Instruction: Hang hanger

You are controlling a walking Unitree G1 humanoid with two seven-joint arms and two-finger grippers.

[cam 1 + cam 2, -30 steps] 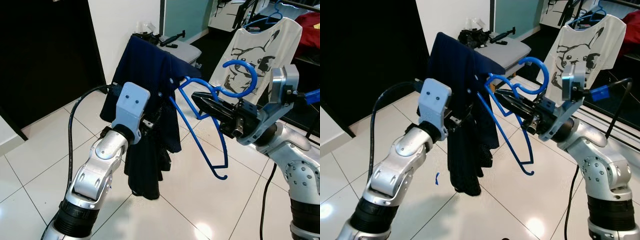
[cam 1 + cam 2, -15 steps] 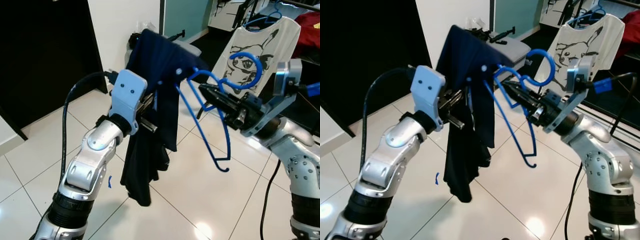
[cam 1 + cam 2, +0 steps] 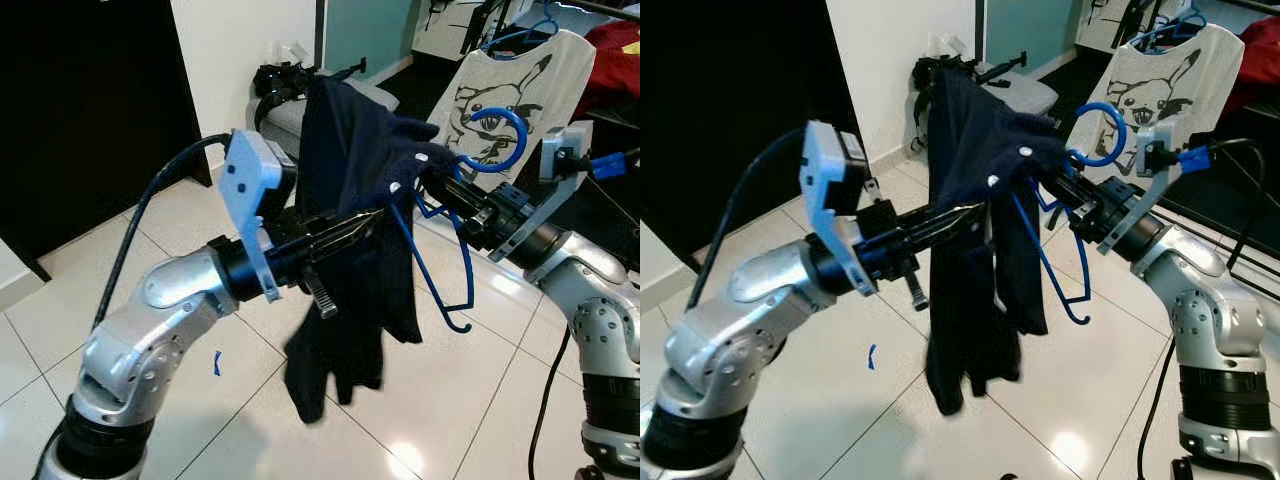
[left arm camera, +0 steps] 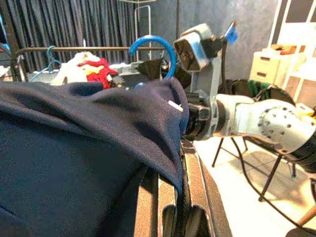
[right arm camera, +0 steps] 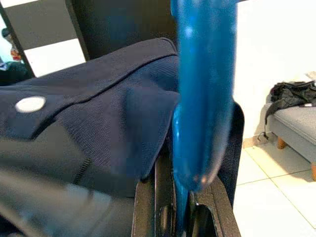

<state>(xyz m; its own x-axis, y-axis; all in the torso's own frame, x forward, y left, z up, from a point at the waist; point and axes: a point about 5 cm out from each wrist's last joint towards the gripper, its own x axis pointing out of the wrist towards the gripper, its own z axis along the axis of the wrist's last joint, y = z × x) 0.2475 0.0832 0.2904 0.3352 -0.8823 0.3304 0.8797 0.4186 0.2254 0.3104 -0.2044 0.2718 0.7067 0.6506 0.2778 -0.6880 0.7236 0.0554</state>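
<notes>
Blue hanger (image 3: 470, 170): held in mid-air above the tiled floor (image 3: 480, 400), neck pinched by the closed right claw (image 3: 440, 185), hook up, lower bar hanging free. Dark navy garment (image 3: 360, 250): draped over the hanger's near shoulder, its hem dangling clear of the floor. Left claw (image 3: 975, 215): fingers closed on the garment's fabric beside the hanger. Printed T-shirt (image 3: 500, 80): hung behind, well apart.
</notes>
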